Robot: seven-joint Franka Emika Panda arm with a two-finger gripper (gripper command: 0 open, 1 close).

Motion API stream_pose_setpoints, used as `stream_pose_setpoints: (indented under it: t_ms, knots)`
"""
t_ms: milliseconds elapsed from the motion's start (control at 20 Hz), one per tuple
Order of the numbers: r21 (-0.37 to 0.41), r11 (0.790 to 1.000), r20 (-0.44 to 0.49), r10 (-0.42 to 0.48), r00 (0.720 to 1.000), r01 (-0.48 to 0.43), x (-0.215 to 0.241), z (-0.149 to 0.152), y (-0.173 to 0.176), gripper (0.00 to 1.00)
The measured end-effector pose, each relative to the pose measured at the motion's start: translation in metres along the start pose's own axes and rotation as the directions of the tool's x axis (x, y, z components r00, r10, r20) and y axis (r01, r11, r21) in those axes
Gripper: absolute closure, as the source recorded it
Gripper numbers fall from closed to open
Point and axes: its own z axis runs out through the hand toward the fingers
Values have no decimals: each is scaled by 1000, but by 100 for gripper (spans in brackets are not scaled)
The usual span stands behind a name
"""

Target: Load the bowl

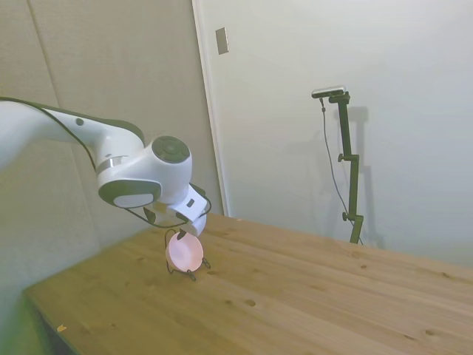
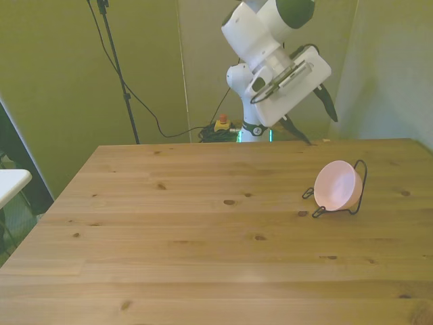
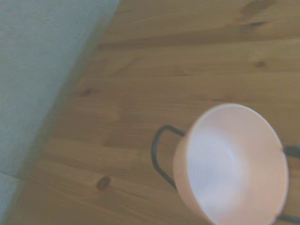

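Bowl (image 2: 336,184): pale pink, plain, tipped on edge in a thin black wire rack (image 2: 358,186), opening toward the front view's left and slightly up. Position in front view: right of centre, mid-height of frame, on the wooden table (image 2: 203,257), nearer the table's right edge than its middle. In side view the bowl (image 1: 184,252) sits lower left of centre, near the table's (image 1: 310,296) far-left corner, inner face turned to the camera, glowing pink; rack (image 1: 174,237) shows as a dark loop above the rim plus small feet on the wood below. Wrist view: bowl (image 3: 234,161) fills lower right of frame, interior smooth and bare; a dark rack (image 3: 159,154) wire curves round its side; table (image 3: 154,70) boards w/ knots fill much of the rest. Bowl rests in rack, rack feet on table. Gripper (image 2: 318,115): in front view at upper right of centre, hanging off the white arm, above and behind the bowl, clear of it, not touching bowl or rack. In side view the gripper (image 1: 174,222) is left of centre, just above the bowl's top rim, mostly hidden by the wrist housing. Jaw state: dark fingers show apart in front view, nothing between them. Dark cables run along the floor behind the table, upper centre of front view.
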Motion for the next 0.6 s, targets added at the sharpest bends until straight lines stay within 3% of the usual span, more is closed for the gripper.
stream_pose_setpoints:
  t_ms: [200, 600]
  knots:
    - [-132, 984, -70, 111, 991, -120, -29, -39, 6, 0]
    - [-304, 910, -229, 216, 949, -280, -47, -83, 58, 0]
